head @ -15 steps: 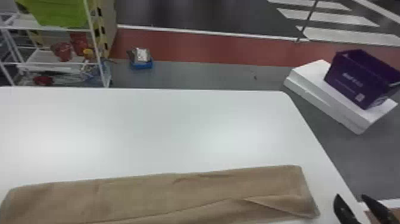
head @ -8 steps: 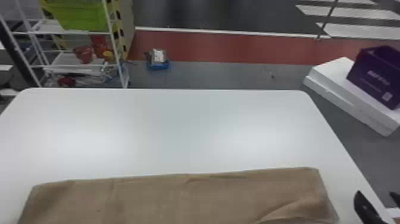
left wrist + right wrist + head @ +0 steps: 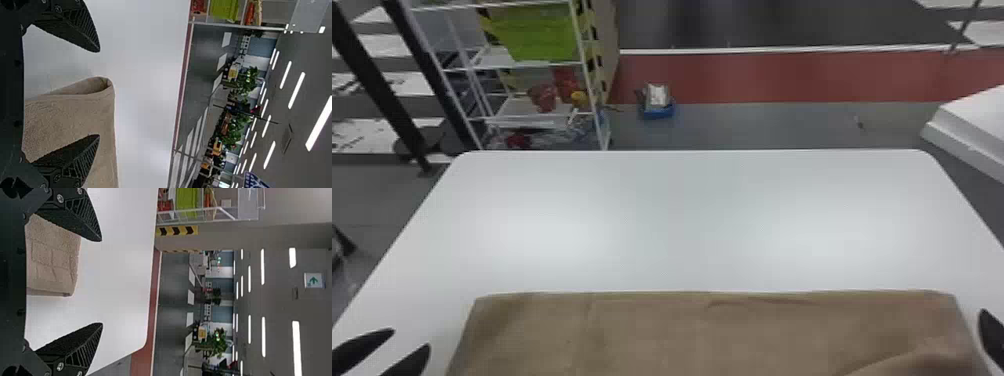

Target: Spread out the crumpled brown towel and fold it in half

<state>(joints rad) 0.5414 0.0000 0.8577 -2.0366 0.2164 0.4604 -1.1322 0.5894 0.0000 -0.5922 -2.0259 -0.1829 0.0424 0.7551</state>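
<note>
The brown towel point(image 3: 712, 330) lies flat as a wide strip along the near part of the white table, with a diagonal crease near its right end. Beyond its left end stands my left gripper point(image 3: 412, 338), fingers apart. At the right edge, a dark finger of my right gripper point(image 3: 993, 336) is just beside the towel's right end. In the left wrist view the left gripper point(image 3: 98, 94) is wide open around the towel's folded edge point(image 3: 78, 113), holding nothing. The right wrist view has the right gripper point(image 3: 101, 282) open too, one finger overlapping the towel point(image 3: 53, 258).
The white table point(image 3: 682, 215) extends beyond the towel to its far edge. Past it on the floor are a white shelf rack point(image 3: 532, 117) with a green bin point(image 3: 537, 37), a small blue box point(image 3: 658, 111) and, at right, a white block point(image 3: 977, 120).
The head view has swung left, bringing the table's left side and my left gripper into sight. My right gripper is closer to the towel's right end. The towel keeps its place on the table.
</note>
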